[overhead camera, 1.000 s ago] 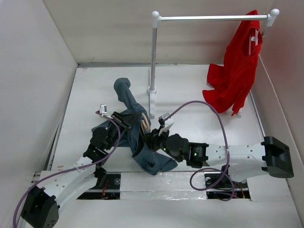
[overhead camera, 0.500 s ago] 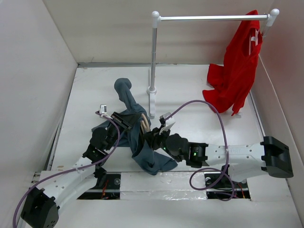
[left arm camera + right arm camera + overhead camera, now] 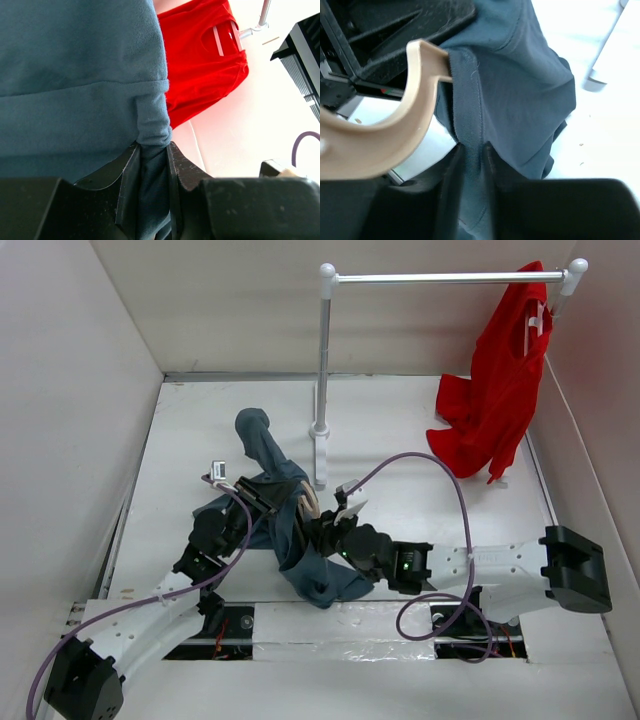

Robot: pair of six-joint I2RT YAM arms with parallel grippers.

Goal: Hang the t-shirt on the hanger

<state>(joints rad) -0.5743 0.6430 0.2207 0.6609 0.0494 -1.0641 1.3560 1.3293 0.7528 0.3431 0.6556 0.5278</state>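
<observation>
T-shirt (image 3: pixel 285 540): you've nudged its far end slightly left.
Left gripper (image 3: pixel 152 162): nearly closed, pinching a fold of it.
Right gripper (image 3: pixel 470 157): nearly closed, pinching its hem beside the hanger (image 3: pixel 422 85).

A white counter (image 3: pixel 420 440) sits boxed in by plain white walls (image 3: pixel 80 390). Beyond the right hand (image 3: pixel 320 528) a silver rail (image 3: pixel 440 278) stands on a post (image 3: pixel 322 360). A red garment (image 3: pixel 500 390) hangs far to that hand's right. The light is even.

White arms (image 3: pixel 150 625), black joints (image 3: pixel 575 570), purple cables (image 3: pixel 405 455)
</observation>
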